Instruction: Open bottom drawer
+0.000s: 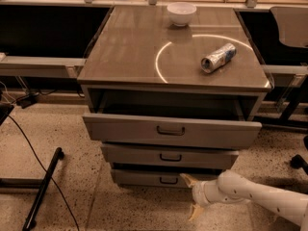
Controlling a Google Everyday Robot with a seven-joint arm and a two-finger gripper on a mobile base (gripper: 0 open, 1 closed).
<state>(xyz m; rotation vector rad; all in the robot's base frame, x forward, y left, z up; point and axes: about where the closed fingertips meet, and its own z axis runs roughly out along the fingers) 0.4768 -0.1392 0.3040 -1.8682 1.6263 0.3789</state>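
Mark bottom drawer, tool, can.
bottom drawer (144, 178): camera view, front panel, left half.
tool (191, 195): camera view, midway between its fingertips, low, at the drawer's front.
can (219, 57): camera view, its side.

Robot lab/office, prob: grey metal cabinet (130, 47) on speckled floor (57, 129), desk (33, 66) far left, loose cable (30, 146), office chair (291, 25) far right; gripper (192, 196) near right by bottom drawer (144, 178)
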